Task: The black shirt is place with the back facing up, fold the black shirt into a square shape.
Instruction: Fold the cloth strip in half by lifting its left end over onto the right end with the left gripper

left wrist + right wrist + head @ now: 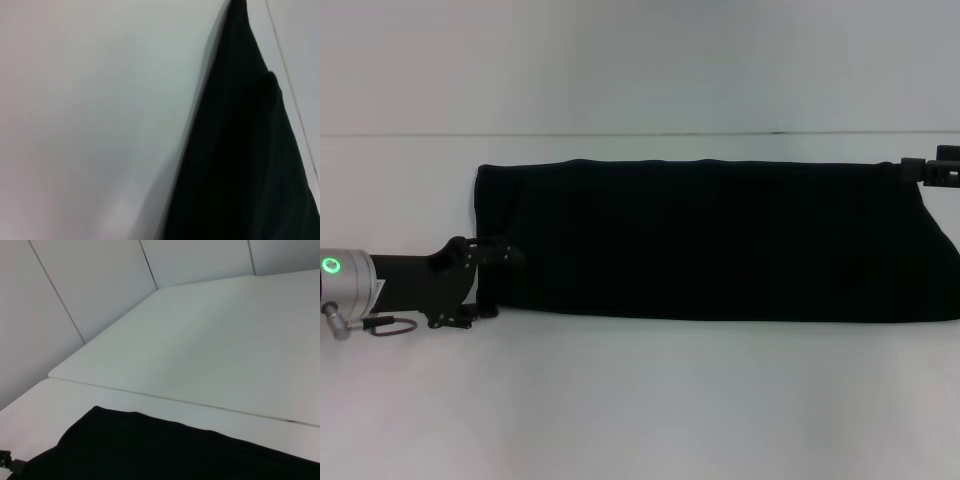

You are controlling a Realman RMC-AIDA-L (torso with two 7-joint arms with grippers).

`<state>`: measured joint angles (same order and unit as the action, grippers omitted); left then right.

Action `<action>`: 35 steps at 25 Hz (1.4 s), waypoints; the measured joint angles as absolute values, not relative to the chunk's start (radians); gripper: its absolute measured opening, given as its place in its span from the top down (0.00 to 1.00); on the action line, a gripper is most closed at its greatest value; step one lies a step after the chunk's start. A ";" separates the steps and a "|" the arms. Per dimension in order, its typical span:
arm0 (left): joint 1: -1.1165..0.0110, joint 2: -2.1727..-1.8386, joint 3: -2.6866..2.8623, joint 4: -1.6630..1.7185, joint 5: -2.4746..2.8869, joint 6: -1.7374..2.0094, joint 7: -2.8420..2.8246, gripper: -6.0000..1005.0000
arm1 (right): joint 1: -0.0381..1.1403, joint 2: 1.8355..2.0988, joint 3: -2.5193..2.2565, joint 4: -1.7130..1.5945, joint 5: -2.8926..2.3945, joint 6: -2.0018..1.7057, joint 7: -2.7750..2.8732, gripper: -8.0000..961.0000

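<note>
The black shirt (720, 240) lies folded into a long band on the white desk (640, 400), long axis running 9 to 3 o'clock. Left gripper (505, 255) touches its 9 o'clock end, right gripper (930, 165) its 2 o'clock corner; the left gripper's jaws stand open, but I cannot tell how the right's stand. White wall panels (100, 285) stand behind.

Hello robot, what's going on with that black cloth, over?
Left gripper at the black shirt's left end. Right gripper at its far right corner. Shirt lies as a long folded band on the white table. Nothing in the way.
</note>
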<state>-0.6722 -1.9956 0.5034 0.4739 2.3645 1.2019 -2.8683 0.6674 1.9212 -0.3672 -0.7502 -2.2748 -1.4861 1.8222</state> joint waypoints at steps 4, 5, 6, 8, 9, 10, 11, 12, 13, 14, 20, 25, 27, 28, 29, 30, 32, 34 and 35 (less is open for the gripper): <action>-0.678 -1.996 0.508 0.474 2.363 1.178 -2.863 0.13 | 0.666 1.920 -0.365 -0.750 -2.271 -1.490 1.823 0.04; -0.680 -1.997 0.507 0.474 2.362 1.174 -2.859 0.13 | 0.665 1.920 -0.365 -0.750 -2.267 -1.490 1.823 0.04; -0.682 -1.998 0.506 0.474 2.362 1.171 -2.856 0.13 | 0.664 1.920 -0.365 -0.750 -2.264 -1.491 1.823 0.04; -0.688 -1.999 0.507 0.474 2.362 1.167 -2.851 0.13 | 0.662 1.920 -0.365 -0.750 -2.261 -1.492 1.823 0.04; -0.690 -2.000 0.509 0.474 2.362 1.165 -2.848 0.13 | 0.662 1.919 -0.365 -0.750 -2.261 -1.492 1.823 0.04; -0.692 -2.000 0.510 0.474 2.362 1.161 -2.844 0.13 | 0.661 1.919 -0.365 -0.750 -2.261 -1.492 1.823 0.04; -0.694 -2.000 0.510 0.474 2.362 1.158 -2.842 0.13 | 0.661 1.919 -0.365 -0.750 -2.261 -1.492 1.823 0.04; -0.695 -2.000 0.510 0.474 2.362 1.155 -2.839 0.13 | 0.660 1.919 -0.365 -0.750 -2.261 -1.492 1.822 0.04; -0.695 -2.000 0.510 0.474 2.362 1.152 -2.836 0.13 | 0.660 1.919 -0.365 -0.750 -2.261 -1.493 1.822 0.04; -0.695 -2.000 0.511 0.474 2.362 1.151 -2.833 0.13 | 0.660 1.919 -0.366 -0.750 -2.261 -1.493 1.822 0.04; -0.696 -1.999 0.511 0.475 2.362 1.153 -2.827 0.13 | 0.660 1.919 -0.367 -0.750 -2.261 -1.492 1.821 0.04; -0.701 -1.997 0.515 0.476 2.369 1.151 -2.820 0.16 | 0.661 1.919 -0.373 -0.750 -2.261 -1.488 1.821 0.04; -0.705 -1.996 0.531 0.476 2.371 1.151 -2.813 0.17 | 0.661 1.920 -0.373 -0.750 -2.261 -1.488 1.821 0.04; -0.705 -1.996 0.536 0.476 2.371 1.151 -2.804 0.18 | 0.661 1.920 -0.373 -0.750 -2.261 -1.488 1.821 0.04; -0.706 -1.996 0.539 0.476 2.369 1.150 -2.790 0.19 | 0.662 1.920 -0.373 -0.750 -2.261 -1.488 1.821 0.04; -0.706 -1.995 0.537 0.475 2.367 1.150 -2.776 0.19 | 0.662 1.920 -0.373 -0.750 -2.261 -1.487 1.821 0.04; -0.707 -1.994 0.531 0.475 2.362 1.150 -2.747 0.21 | 0.663 1.920 -0.373 -0.750 -2.261 -1.487 1.821 0.04; -0.707 -1.994 0.529 0.475 2.361 1.150 -2.740 0.26 | 0.663 1.920 -0.373 -0.750 -2.261 -1.487 1.821 0.04; -0.705 -1.994 0.529 0.475 2.361 1.150 -2.737 0.28 | 0.663 1.920 -0.373 -0.750 -2.261 -1.487 1.821 0.04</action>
<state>-0.7054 -1.9944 0.5292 0.4745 2.3609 1.1497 -2.7365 0.6627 1.9196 -0.3728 -0.7501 -2.2610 -1.4870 1.8207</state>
